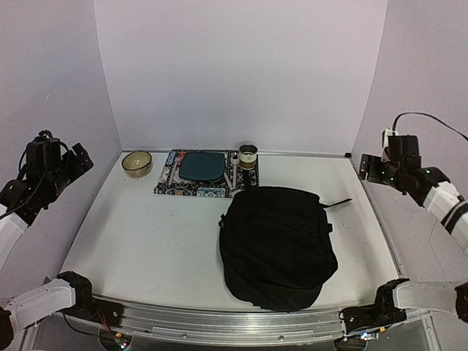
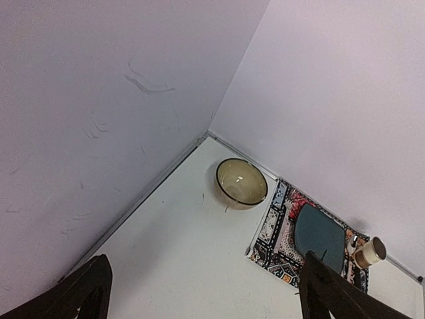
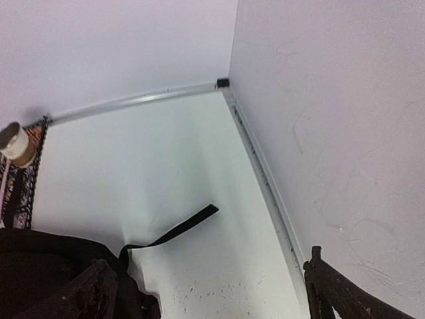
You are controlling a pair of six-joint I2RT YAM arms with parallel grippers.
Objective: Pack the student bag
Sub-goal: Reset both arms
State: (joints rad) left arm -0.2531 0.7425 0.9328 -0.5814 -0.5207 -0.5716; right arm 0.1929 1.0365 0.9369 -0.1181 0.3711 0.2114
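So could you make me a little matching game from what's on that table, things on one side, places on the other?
Things:
1 student bag
2 bowl
3 cup
4 teal pad

Places:
A lying on the patterned mat
B on the bare table, left of that mat
C toward the near edge, right of middle
D at the mat's far right corner

Pairs: 1-C, 2-B, 3-D, 4-A

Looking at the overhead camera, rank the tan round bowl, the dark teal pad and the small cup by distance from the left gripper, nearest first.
1. The tan round bowl, back left, closest to the open left gripper.
2. The dark teal pad, on the patterned mat, back centre.
3. The small tan cup, at the mat's far right corner.
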